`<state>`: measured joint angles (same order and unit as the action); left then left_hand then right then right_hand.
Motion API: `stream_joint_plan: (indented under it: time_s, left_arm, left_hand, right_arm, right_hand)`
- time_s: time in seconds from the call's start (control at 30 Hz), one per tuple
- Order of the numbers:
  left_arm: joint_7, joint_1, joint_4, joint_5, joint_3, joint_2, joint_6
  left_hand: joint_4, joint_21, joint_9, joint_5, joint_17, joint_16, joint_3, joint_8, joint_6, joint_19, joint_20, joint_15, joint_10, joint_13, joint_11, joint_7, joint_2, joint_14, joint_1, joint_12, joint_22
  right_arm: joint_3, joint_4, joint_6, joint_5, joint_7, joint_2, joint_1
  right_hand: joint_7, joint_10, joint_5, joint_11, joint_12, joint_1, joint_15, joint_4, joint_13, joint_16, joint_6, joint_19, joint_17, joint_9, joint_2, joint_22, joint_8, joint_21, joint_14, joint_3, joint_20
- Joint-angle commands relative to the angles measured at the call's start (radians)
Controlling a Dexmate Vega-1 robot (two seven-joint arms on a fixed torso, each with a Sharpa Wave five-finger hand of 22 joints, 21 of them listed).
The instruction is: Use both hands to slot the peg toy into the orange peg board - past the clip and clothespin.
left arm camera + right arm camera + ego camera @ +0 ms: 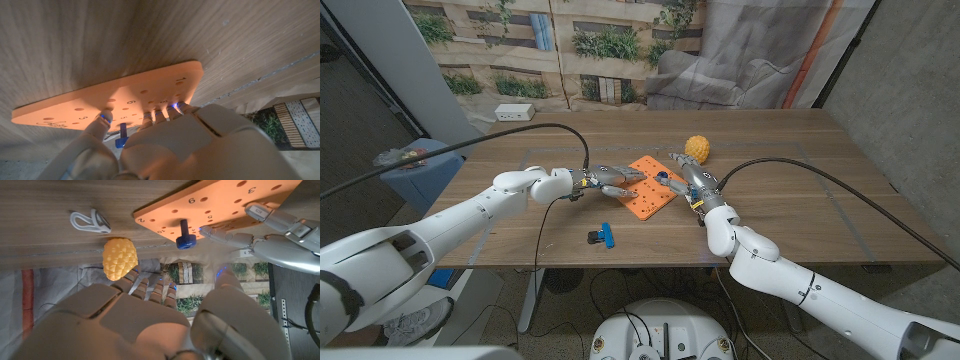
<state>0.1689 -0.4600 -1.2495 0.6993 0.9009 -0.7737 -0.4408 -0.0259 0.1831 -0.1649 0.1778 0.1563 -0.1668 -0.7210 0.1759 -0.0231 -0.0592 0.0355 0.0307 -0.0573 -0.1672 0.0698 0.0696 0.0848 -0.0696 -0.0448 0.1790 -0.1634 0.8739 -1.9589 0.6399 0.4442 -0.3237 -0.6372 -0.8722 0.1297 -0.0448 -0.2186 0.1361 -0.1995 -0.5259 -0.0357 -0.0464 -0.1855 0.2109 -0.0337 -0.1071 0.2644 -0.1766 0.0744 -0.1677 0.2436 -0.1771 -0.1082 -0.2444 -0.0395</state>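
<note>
The dark blue plastic peg toy [184,235] stands upright with its stem in a hole of the flat orange foam peg board [651,187], near the board's right edge. The right hand [697,186] lies just beside it, nearer than the left, fingers spread and holding nothing. The left hand [611,182] rests its fingertips [105,118] on the board's opposite edge, gripping nothing. The peg's long axis looks vertical, so any further seating would press straight down.

The left robot hand [165,145] hides part of the orange peg board's [100,100] left edge, perhaps touching it.
</note>
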Motion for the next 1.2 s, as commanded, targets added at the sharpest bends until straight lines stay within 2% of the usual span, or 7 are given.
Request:
stream_joint_plan:
  time_s: [0.03, 0.43, 0.57, 0.9, 1.2]
  left_arm:
    - [0.026, -0.001, 0.002, -0.002, 0.015, 0.001, 0.004]
    - [0.028, 0.004, 0.002, 0.001, 0.016, 0.001, 0.002]
    - [0.028, 0.005, 0.008, -0.005, 0.015, 0.005, 0.0]
    - [0.027, 0.009, 0.011, -0.003, 0.018, 0.007, -0.002]
    - [0.03, -0.002, -0.007, -0.008, 0.013, 0.002, 0.014]
  left_hand:
    - [0.001, 0.01, -0.008, 0.001, 0.011, -0.01, -0.008, 0.006, 0.048, 0.021, 0.138, 0.07, 0.048, -0.006, 0.007, 0.001, 0.089, 0.031, -0.011, 0.007, -0.008]
    - [0.005, 0.01, -0.008, 0.001, 0.01, -0.01, -0.008, 0.006, 0.045, 0.021, 0.137, 0.07, 0.046, -0.006, 0.01, 0.002, 0.092, 0.03, -0.015, 0.006, -0.008]
    - [0.004, 0.01, -0.008, 0.001, 0.011, -0.01, -0.008, 0.006, 0.045, 0.022, 0.137, 0.07, 0.047, -0.006, 0.009, 0.003, 0.094, 0.032, -0.016, 0.006, -0.008]
    - [0.003, 0.01, -0.008, 0.0, 0.012, -0.011, -0.006, 0.006, 0.044, 0.022, 0.137, 0.07, 0.045, -0.006, 0.009, 0.002, 0.094, 0.031, -0.016, 0.006, -0.008]
    - [0.003, 0.01, -0.008, 0.0, 0.012, -0.011, -0.005, 0.006, 0.042, 0.022, 0.137, 0.069, 0.044, -0.006, 0.012, 0.002, 0.095, 0.031, -0.017, 0.006, -0.008]
  right_arm:
    - [0.068, -0.031, 0.102, 0.156, 0.111, -0.029, 0.036]
    - [0.128, -0.019, 0.15, 0.295, 0.212, -0.025, 0.071]
    - [0.129, -0.013, 0.151, 0.318, 0.225, -0.021, 0.065]
    - [0.149, 0.007, 0.142, 0.4, 0.289, -0.024, 0.063]
    - [0.147, 0.039, 0.138, 0.45, 0.31, -0.005, 0.051]
  right_hand:
    - [-0.016, -0.005, -0.008, 0.012, 0.005, 0.032, -0.033, 0.017, 0.002, 0.005, 0.005, 0.01, 0.003, -0.002, 0.017, 0.001, -0.012, -0.003, -0.013, -0.001, -0.017]
    - [-0.017, -0.014, -0.006, 0.02, 0.006, 0.088, -0.033, 0.043, 0.004, 0.008, 0.011, 0.033, 0.003, -0.001, 0.047, 0.001, -0.031, -0.001, -0.019, 0.005, -0.024]
    - [-0.006, -0.026, -0.003, 0.029, 0.005, 0.12, -0.037, 0.059, 0.005, 0.01, -0.001, 0.051, 0.004, -0.001, 0.066, 0.0, -0.034, 0.001, -0.022, 0.008, -0.031]
    - [0.002, -0.04, 0.001, 0.037, 0.005, 0.157, -0.038, 0.077, 0.006, 0.012, -0.011, 0.081, 0.005, 0.0, 0.085, 0.0, -0.04, 0.003, -0.028, 0.008, -0.033]
    - [-0.006, -0.038, 0.004, 0.035, 0.009, 0.184, -0.035, 0.09, 0.006, 0.011, 0.0, 0.087, 0.007, 0.0, 0.091, 0.001, -0.049, 0.0, -0.041, 0.009, -0.036]
